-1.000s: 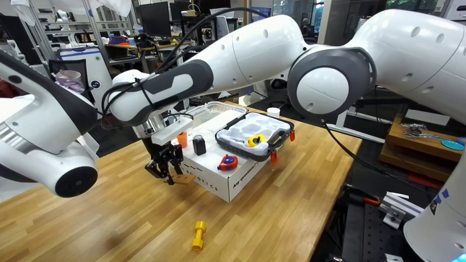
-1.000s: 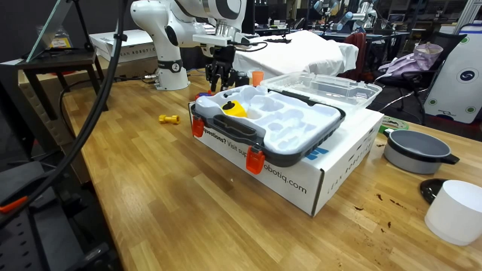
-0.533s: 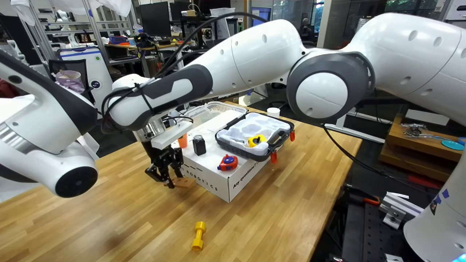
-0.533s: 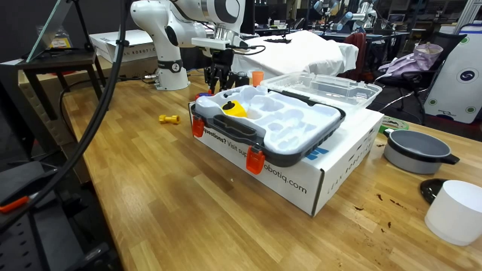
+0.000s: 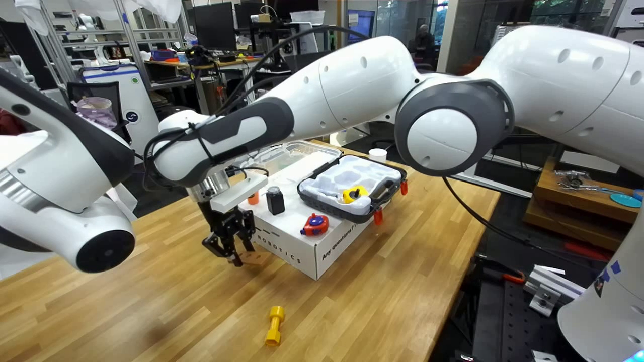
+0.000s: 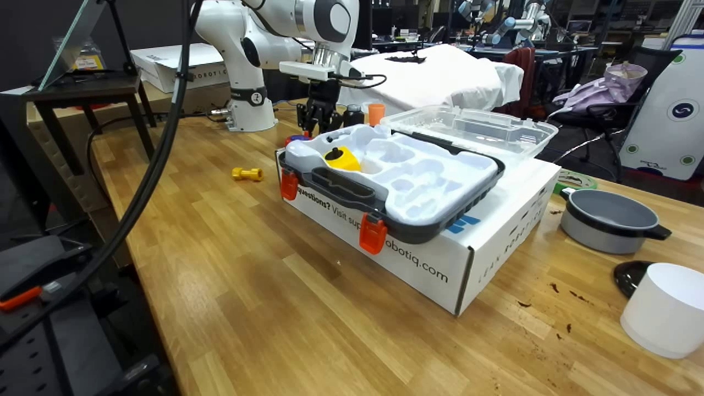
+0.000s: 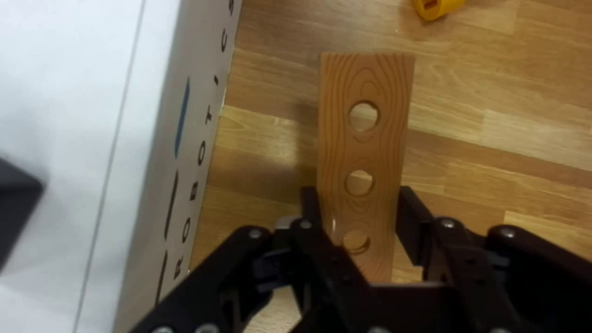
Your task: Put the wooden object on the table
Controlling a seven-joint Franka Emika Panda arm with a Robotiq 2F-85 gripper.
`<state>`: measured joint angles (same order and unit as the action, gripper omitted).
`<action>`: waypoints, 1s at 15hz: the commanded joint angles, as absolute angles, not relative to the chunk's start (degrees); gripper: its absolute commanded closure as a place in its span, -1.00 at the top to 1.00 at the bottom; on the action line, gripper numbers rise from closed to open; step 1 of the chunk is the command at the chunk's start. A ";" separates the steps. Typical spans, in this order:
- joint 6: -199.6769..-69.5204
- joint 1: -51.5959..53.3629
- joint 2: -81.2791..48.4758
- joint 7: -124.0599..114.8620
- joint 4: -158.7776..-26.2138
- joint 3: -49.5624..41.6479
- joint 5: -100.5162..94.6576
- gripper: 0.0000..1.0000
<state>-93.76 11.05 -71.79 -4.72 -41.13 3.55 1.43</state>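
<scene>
- Dark thing, far out at nine o'clock in the wrist view, on the box: it is cut off at the edge, so you can't name it. Jolt the box and it may topple.
- Box: its wall runs along the nine o'clock side of the slab, apart from it, with a strip of table between that narrows toward twelve. Drift to nine, or twist the slab's twelve o'clock end that way, and a corner may catch the wall and wrench your grip.
- Nine o'clock finger: its linkage bows out toward the box. Spread the jaws here and it may nudge that wall.
- Gripper: your jaws are closed on the slab, a finger at each long edge, near its six o'clock end. Most of its length juts toward twelve, so that end may droop, land first and pivot the slab in your hold.
- Slab: between the fingers, low by the table; you can't tell whether it touches. Let go too high and it may drop askew; press too low and the fingertips may grind on the wood.
- Yellow piece, at one o'clock, apart from the slab: stray that way while lowering and you may shove it.
- Table, at three: its tone is close to the slab's, so you may misread contact in an exterior view.
</scene>
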 commanded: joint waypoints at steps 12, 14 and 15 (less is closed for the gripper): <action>-92.19 10.95 -73.96 -4.72 -39.90 3.57 1.49 0.13; -92.05 10.95 -73.96 -4.71 -39.79 3.57 1.49 0.36; -92.03 10.94 -73.97 -4.71 -39.79 3.57 1.49 0.37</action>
